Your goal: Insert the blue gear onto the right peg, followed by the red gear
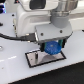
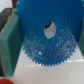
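1. White tabletop (image 1: 15, 62) fills the exterior view, glossy and pale, with a grey plate (image 1: 37, 58) bordered in black lying flat on it.
2. Over that plate the white arm (image 1: 35, 17) reaches down from above, its wrist turned so the gripper (image 1: 51, 48) points at the plate's end toward the exterior view's right.
3. Clenched in the gripper is the blue gear (image 1: 52, 48), which hangs just above that end of the plate.
4. Seen from the wrist, the blue gear (image 2: 47, 40) is held flat and fills most of the picture, its toothed rim and its centre hole plain to see.
5. One green finger pad (image 2: 9, 45) presses against the gear's rim; the other finger shows at the picture's right edge.
6. Right at the corner of the wrist view, a sliver of the red gear (image 2: 4, 80) shows on the white surface, apart from the blue one.
7. One peg can be made out in the exterior view, upright on the left part of the plate.
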Robot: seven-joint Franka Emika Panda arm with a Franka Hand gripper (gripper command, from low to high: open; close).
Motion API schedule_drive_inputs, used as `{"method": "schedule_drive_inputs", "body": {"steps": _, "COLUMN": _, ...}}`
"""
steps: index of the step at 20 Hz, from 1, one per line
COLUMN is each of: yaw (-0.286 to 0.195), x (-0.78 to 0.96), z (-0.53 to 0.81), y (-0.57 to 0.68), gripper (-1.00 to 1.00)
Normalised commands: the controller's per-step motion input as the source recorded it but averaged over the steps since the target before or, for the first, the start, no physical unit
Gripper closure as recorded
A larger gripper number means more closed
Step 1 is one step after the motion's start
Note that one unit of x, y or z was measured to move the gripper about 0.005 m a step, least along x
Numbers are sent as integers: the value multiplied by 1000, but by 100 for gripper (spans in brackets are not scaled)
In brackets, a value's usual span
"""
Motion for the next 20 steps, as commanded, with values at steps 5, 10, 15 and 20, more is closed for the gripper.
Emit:
{"method": "schedule_drive_inputs", "body": {"steps": 5, "yaw": 0, "x": 227, "z": 89, "y": 40, "gripper": 100}}
{"method": "schedule_drive_inputs", "body": {"steps": 10, "yaw": 0, "x": 291, "z": -53, "y": 64, "gripper": 100}}
{"method": "schedule_drive_inputs", "body": {"steps": 15, "yaw": 0, "x": 278, "z": -98, "y": 32, "gripper": 100}}
{"method": "schedule_drive_inputs", "body": {"steps": 20, "yaw": 0, "x": 187, "z": -227, "y": 3, "gripper": 100}}
